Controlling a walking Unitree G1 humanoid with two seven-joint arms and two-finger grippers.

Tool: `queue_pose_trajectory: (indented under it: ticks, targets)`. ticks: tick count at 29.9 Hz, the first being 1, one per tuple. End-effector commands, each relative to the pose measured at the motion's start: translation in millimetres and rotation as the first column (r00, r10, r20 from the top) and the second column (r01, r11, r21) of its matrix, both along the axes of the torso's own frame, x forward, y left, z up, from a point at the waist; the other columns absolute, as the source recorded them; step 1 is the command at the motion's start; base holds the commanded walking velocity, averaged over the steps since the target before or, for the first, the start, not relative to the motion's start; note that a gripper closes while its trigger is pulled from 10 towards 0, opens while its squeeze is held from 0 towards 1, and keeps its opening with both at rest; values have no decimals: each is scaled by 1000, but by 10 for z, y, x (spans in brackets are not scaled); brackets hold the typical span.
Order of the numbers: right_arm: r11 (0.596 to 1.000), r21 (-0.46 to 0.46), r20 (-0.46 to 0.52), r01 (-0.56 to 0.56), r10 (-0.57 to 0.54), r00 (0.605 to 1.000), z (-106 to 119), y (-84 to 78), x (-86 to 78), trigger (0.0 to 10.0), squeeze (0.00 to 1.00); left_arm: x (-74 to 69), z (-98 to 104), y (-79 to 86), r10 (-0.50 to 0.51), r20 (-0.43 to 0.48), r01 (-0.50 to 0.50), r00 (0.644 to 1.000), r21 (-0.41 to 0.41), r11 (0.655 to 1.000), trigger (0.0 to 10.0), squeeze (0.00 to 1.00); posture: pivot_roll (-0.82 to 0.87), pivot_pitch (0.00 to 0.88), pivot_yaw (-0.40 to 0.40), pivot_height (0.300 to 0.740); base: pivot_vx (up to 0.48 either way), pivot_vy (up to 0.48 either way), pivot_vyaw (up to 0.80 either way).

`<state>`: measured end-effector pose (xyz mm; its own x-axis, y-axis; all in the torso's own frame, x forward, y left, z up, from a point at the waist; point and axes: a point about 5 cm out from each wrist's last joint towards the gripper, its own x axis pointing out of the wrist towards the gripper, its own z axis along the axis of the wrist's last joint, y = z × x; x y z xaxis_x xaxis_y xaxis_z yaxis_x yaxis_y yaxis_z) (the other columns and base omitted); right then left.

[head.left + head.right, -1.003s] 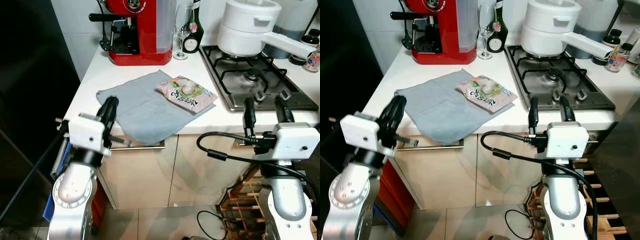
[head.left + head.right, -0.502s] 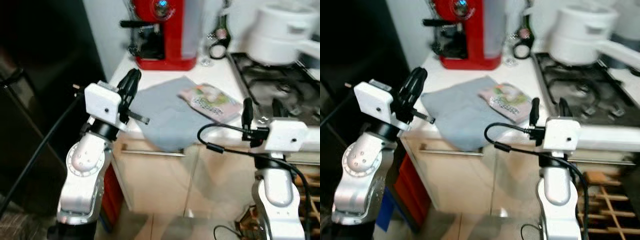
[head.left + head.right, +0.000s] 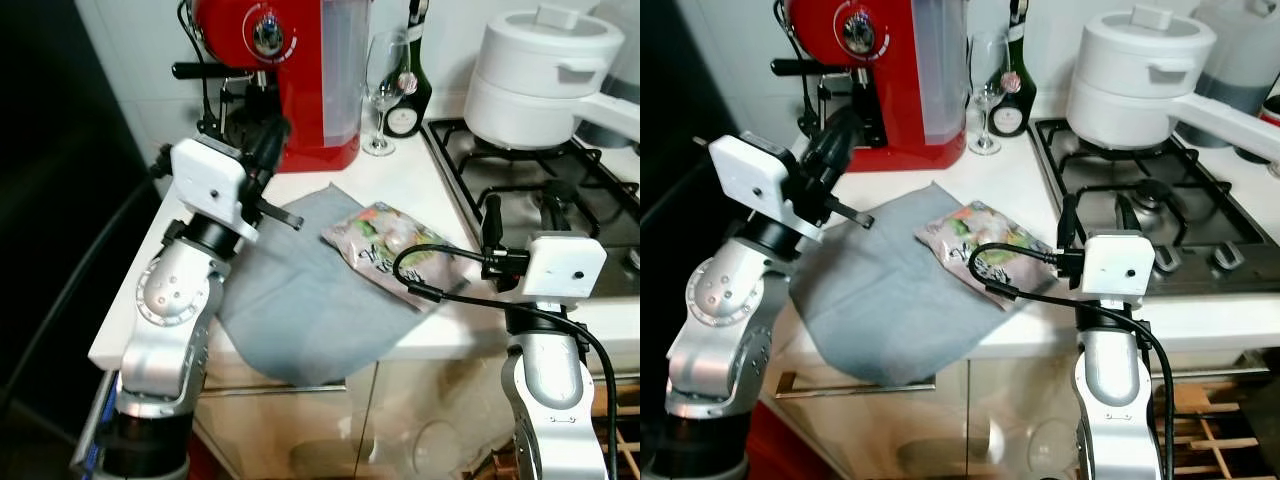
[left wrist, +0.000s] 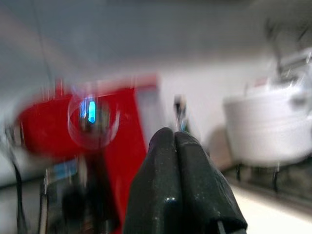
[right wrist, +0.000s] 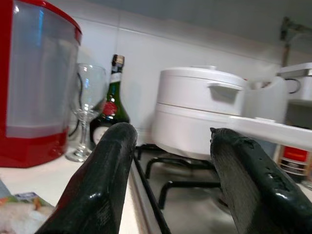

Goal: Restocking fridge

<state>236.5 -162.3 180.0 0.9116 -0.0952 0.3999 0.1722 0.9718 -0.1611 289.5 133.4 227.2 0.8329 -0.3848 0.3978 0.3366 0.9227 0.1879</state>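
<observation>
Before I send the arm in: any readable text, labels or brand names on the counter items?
None can be read.
Food packet: printed lettering, too small and blurred.
Dark bottle: round label, lettering not legible.
Red coffee machine: round dial, no readable marking.

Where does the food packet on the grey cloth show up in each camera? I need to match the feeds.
Left eye view: food packet lies mid-frame on the grey cloth, just left of the right pincer.
Right eye view: packet left of centre, again beside that pincer.
Left wrist view: blurred; I can't make it out.
Right wrist view: a corner at the lower-left edge.
Shared landmark: the red coffee machine.
</observation>
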Motion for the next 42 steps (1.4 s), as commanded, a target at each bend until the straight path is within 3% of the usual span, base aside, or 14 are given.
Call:
queue_pose_trajectory:
  ticks: [1,2,3,5,14,18,20,26,27,29,35,42]
  targets:
    - [999,-19,30,30,-30,999,53,-49,-28,10000,0,33,-32,-54,-37,-42,38,998,5,999,10000,0,-143,0,43,740,0,0,0]
    - [999,-20,26,31,-30,999,49,-52,-24,10000,0,84,-123,-91,-101,-128,105,987,21,994,10000,0,-140,0,40,740,0,0,0]
    - [999,-20,26,31,-30,999,49,-52,-24,10000,0,84,-123,-91,-101,-128,105,987,21,994,10000,0,-140,0,40,740,0,0,0]
    - [999,-15,12,36,-36,999,25,-64,-10,10000,0,179,-242,-125,-211,-251,226,945,34,973,10000,0,-145,0,41,740,0,0,0]
    - [997,-14,-21,71,-71,997,-62,-134,-34,10000,0,240,-318,-162,-343,-363,362,866,-17,932,10000,0,-164,0,55,740,0,0,0]
    - [997,10,-87,72,-71,994,-192,-185,-69,10000,0,133,-534,-239,-455,-468,500,757,-33,866,10000,0,-160,0,50,740,0,0,0]
    - [998,13,-108,69,-67,992,-231,-206,-68,10000,0,144,-610,-251,-452,-495,500,742,-39,865,10000,0,-160,0,46,740,0,0,0]
    - [998,51,-192,25,-15,981,-377,-258,-41,10000,0,245,-686,-299,-402,-500,459,767,-10,888,10000,0,-169,0,46,740,0,0,0]
    - [992,118,-226,44,-16,974,-427,-332,-13,10000,0,280,-679,-318,-387,-490,446,781,4,895,10000,0,-168,0,45,740,0,0,0]
    - [987,153,-233,57,-20,972,-423,-385,23,10000,0,317,-652,-326,-375,-473,426,797,1,905,10000,0,-171,0,43,740,0,0,0]
    - [989,145,-219,26,7,976,-375,-392,73,10000,0,430,-466,-334,-352,-378,381,857,2,925,10000,0,-168,0,33,740,0,0,0]
    - [993,119,-190,4,19,982,-325,-358,89,10000,0,560,-424,-335,-303,-360,340,882,43,939,10000,0,-163,0,31,740,0,0,0]
